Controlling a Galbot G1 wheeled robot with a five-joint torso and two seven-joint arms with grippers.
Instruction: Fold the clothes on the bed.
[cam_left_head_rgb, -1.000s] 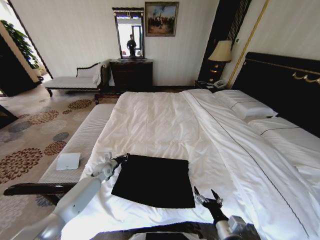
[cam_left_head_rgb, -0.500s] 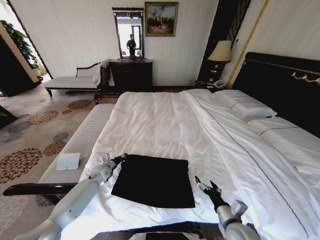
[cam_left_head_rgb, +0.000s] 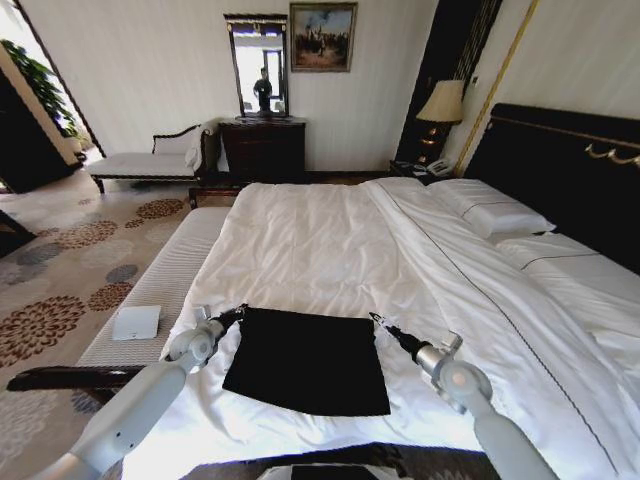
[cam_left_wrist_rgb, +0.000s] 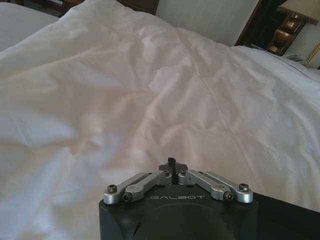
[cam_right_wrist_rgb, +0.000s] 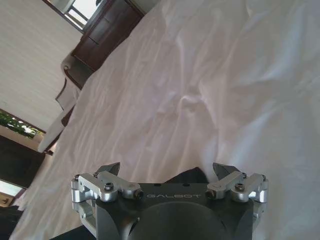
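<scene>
You see the black shirt (cam_left_head_rgb: 310, 360) lying flat in a folded square, low in the middle of the head view, on the near part of the white bed (cam_left_head_rgb: 330, 250). Your left end effector (cam_left_head_rgb: 232, 317) sits at the shirt's far left corner, left of middle in the frame. In the left wrist view its fingers are pressed together (cam_left_wrist_rgb: 172, 164) and a bit of black cloth shows just behind them, so it is pinching the shirt. Your right end effector (cam_left_head_rgb: 383, 325) is at the shirt's far right corner, right of middle in the frame. In the right wrist view its fingers (cam_right_wrist_rgb: 111, 169) are spread wide apart, and the black corner of the shirt (cam_right_wrist_rgb: 192, 176) pokes up between them. You can see white pillows (cam_left_head_rgb: 490, 212) at the right, by the dark headboard (cam_left_head_rgb: 560, 170).
</scene>
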